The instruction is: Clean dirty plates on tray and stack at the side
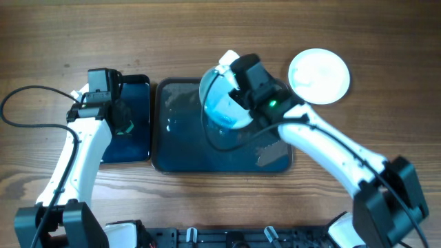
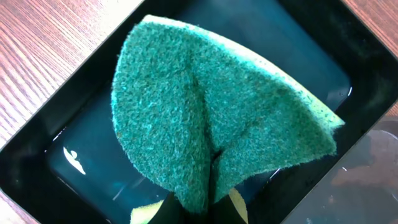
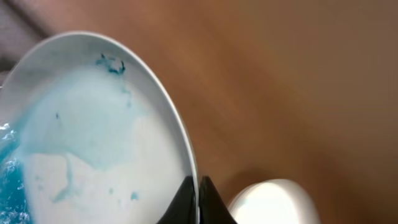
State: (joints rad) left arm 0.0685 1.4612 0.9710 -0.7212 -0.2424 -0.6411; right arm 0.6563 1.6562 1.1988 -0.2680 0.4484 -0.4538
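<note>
At centre frame, the right gripper (image 3: 198, 194) pinches the rim of a blue-smeared plate (image 1: 222, 105), held tilted above the upper part of the tray (image 1: 180, 148). Upper right, a second plate (image 1: 319, 76) lies on the table (image 1: 207, 27), off the tray. At left, the left gripper (image 2: 210, 202) clamps a folded green sponge (image 2: 217, 106) over a small tray (image 1: 138, 141) holding liquid.

Table (image 1: 207, 34), from the robot's side: large tray (image 1: 186, 145) at centre; narrow tray (image 1: 138, 141) just beside it, left; sponge (image 2: 211, 118) over narrow tray; raised plate (image 1: 219, 103) above large tray's far half; second plate (image 1: 318, 76) on table, right.
</note>
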